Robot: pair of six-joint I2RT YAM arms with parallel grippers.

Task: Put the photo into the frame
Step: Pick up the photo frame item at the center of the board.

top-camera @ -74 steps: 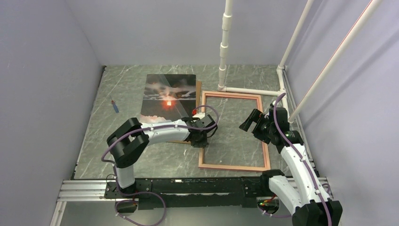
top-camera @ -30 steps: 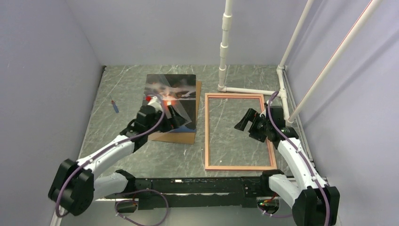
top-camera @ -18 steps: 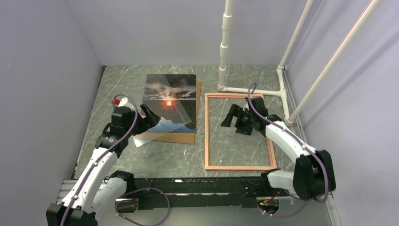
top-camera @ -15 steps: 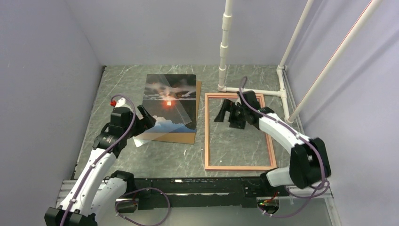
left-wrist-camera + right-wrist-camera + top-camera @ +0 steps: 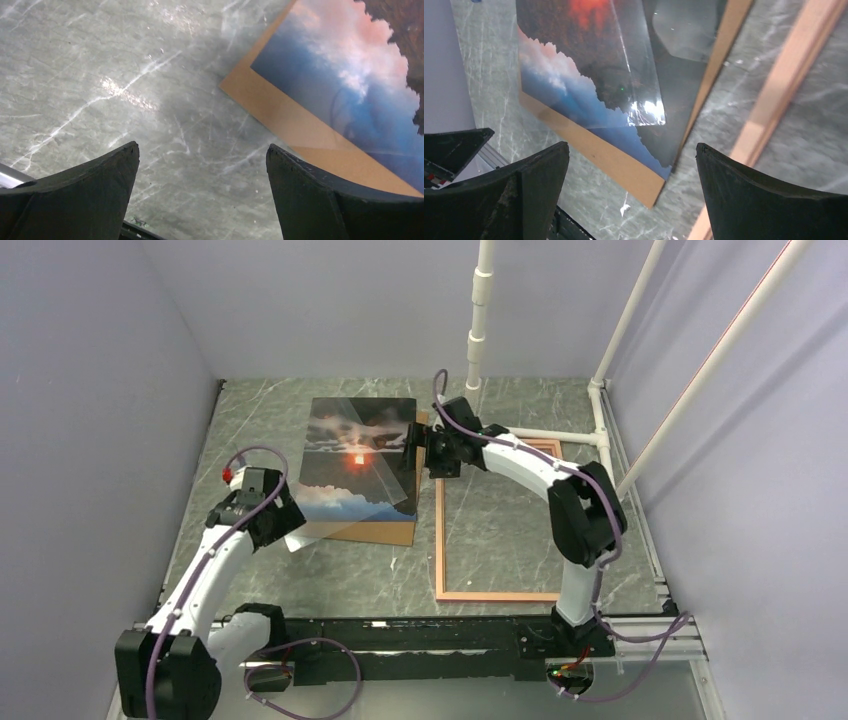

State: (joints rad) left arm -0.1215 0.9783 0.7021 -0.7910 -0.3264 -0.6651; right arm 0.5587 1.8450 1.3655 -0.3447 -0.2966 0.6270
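A: Starting from the left: anything gripped there?

B: No. Spread wide with nothing between them, the left fingers [image 5: 281, 523]. Hovering over the grey marbled tabletop [image 5: 250, 420], just beside the near left corner of the brown backing board [image 5: 375, 532].

A: And on that board?

B: Lying flat and face up, the photo [image 5: 350, 455], with dark rocks, clouds and a red glow. Covers most of the board, leaving a brown strip along the near edge and the right edge. Resting askew on top of it, a clear sheet [image 5: 400, 495], with one corner poking past the board toward the left fingers.

A: Moving right?

B: Also spread wide and holding nothing, the right fingers [image 5: 412, 447]. Reaching in from the right over the photo's far right edge. Not touching the print, but well above it.

A: And further right?

B: Flat on the tabletop just beside the board, the frame [image 5: 497, 595], reddish-pink, with only marble showing inside. Not yet holding the photo. Far left corner hidden beneath the right arm. Beyond it, at the far edge, a white pipe stand [image 5: 478, 340].
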